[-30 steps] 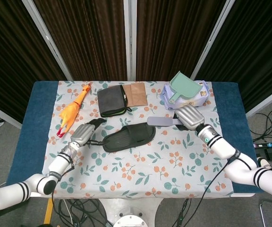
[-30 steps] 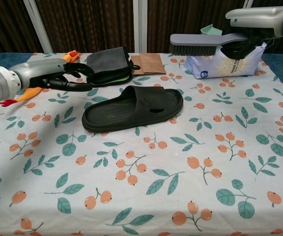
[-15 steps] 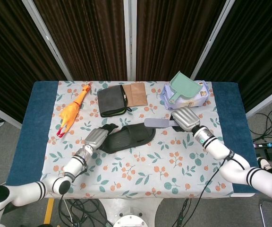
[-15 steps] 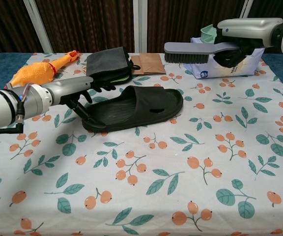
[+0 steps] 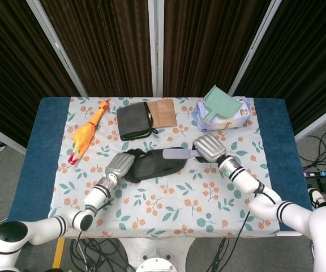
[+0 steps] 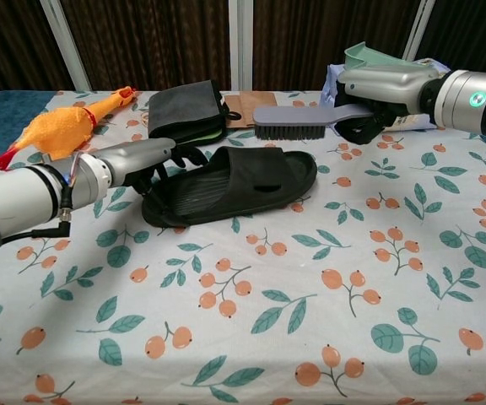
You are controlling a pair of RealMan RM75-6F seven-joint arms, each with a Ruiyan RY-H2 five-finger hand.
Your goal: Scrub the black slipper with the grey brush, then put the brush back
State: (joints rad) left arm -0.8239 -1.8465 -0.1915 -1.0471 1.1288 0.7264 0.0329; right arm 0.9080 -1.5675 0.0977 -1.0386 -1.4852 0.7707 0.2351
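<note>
Right hand (image 6: 376, 94) holds grey brush (image 6: 292, 123); left hand (image 6: 146, 162) steadies black slipper (image 6: 226, 187)

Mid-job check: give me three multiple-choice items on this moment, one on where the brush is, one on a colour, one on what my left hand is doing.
1. The grey brush is:
A. above the black slipper's strap end
B. on the purple pack
C. by the toy chicken

2. The dustpan is:
A. orange
B. mint green
C. black

3. The left hand:
A. hangs clear of everything
B. holds the pouch
C. grips the slipper's heel end

Answers: 1 A, the right hand holds it in the air there; 2 B, the head view shows it; 3 C, fingers curl over the heel rim.
</note>
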